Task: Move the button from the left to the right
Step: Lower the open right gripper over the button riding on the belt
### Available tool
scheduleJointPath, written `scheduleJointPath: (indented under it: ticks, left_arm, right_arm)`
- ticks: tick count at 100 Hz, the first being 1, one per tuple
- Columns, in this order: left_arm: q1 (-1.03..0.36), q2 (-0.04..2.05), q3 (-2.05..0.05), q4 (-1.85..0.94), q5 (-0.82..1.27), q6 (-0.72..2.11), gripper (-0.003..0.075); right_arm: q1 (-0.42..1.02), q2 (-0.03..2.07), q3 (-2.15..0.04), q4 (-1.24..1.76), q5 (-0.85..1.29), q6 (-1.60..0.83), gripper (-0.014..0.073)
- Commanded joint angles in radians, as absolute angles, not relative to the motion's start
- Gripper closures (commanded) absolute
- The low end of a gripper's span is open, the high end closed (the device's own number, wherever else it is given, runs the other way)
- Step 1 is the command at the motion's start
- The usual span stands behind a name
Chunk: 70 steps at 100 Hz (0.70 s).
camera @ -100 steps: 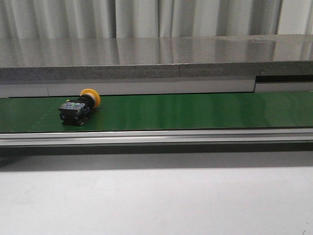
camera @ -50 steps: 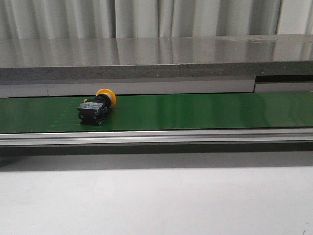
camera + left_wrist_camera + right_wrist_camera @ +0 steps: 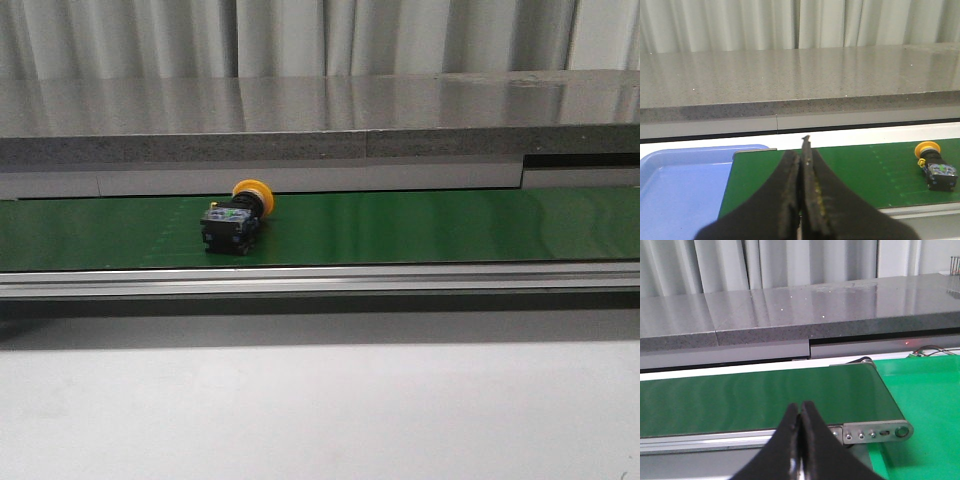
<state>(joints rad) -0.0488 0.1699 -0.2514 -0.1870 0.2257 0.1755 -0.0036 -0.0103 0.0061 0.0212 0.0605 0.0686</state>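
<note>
You would have found the button [image 3: 237,216] lying on its side on the green conveyor belt [image 3: 420,226], left of the belt's middle, its yellow cap toward the grey ledge [image 3: 320,125] behind. Your left claw [image 3: 802,165] was pressed together with nothing in it, and the button sat well apart from it, off to one side on the belt. Your right claw [image 3: 801,427] was likewise pressed together, empty, near the belt's roller end, beside a bright green surface.

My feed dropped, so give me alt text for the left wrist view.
The shut left end effector hangs over a green conveyor belt, with the yellow-capped button lying on the belt well off to one side. A blue tray sits at the belt's other end.
</note>
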Motion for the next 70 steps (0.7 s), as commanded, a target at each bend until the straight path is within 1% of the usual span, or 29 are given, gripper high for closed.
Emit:
scheduleJointPath:
  ticks: [1, 11, 25, 52, 70]
  left_arm:
    - [-0.059, 0.179, -0.276, -0.193, 0.145, 0.177, 0.0741]
    - [-0.059, 0.179, -0.276, -0.193, 0.145, 0.177, 0.0741]
    - [-0.059, 0.179, -0.276, -0.193, 0.145, 0.177, 0.0741]
    - [-0.059, 0.179, -0.276, -0.193, 0.145, 0.177, 0.0741]
    - [-0.059, 0.179, -0.276, -0.193, 0.145, 0.177, 0.0741]
  right_arm:
    - [-0.009, -0.003, -0.080, 0.021, 0.007, 0.066, 0.0661]
    - [-0.009, 0.054, -0.176, 0.021, 0.077, 0.066, 0.0661]
    - [-0.009, 0.189, -0.327, 0.021, 0.223, 0.066, 0.0661]
    - [-0.009, 0.530, -0.605, 0.021, 0.536, 0.066, 0.0661]
    - [-0.009, 0.744, -0.730, 0.054, 0.626, 0.066, 0.0661]
